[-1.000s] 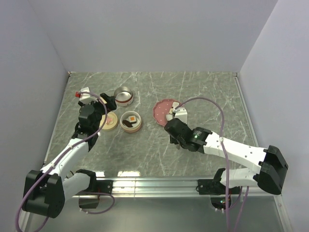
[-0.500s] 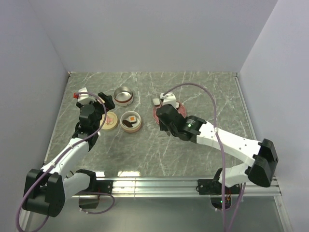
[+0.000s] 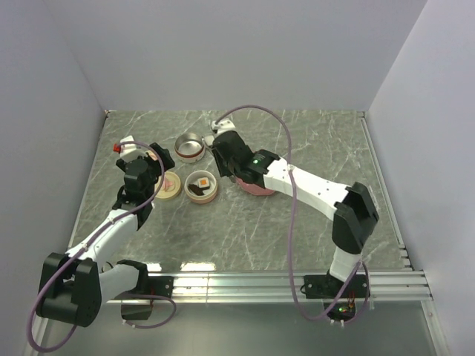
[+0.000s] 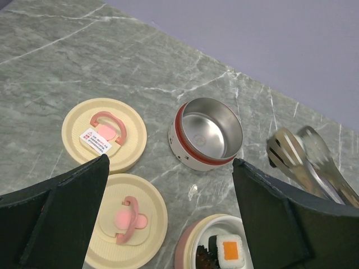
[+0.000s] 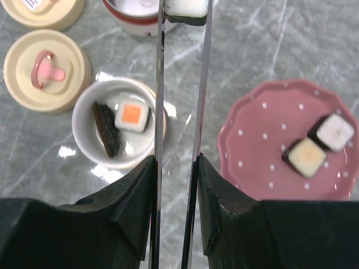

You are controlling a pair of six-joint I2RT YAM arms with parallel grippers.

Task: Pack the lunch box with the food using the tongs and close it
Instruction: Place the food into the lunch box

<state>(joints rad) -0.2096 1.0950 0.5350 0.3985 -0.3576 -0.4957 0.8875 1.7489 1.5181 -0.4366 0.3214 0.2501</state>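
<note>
Beside the empty steel cup [image 4: 182,154], my right gripper [image 5: 176,168] clamps the tongs [image 5: 160,84], which pinch one white piece [image 5: 187,8].
I count five food pieces [image 5: 307,157]: that one, two on the pink plate [image 5: 258,134], two in the white bowl [image 5: 84,143], orange-topped and dark brown. Two cream lids [image 4: 104,134] [image 4: 126,221] lie on the bench [image 3: 312,148]; my left gripper [image 4: 171,193] hangs wide open, empty.

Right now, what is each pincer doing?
Left pincer: open, empty.
Right pincer: closed on the tongs, which pinch a white sushi piece.
</note>
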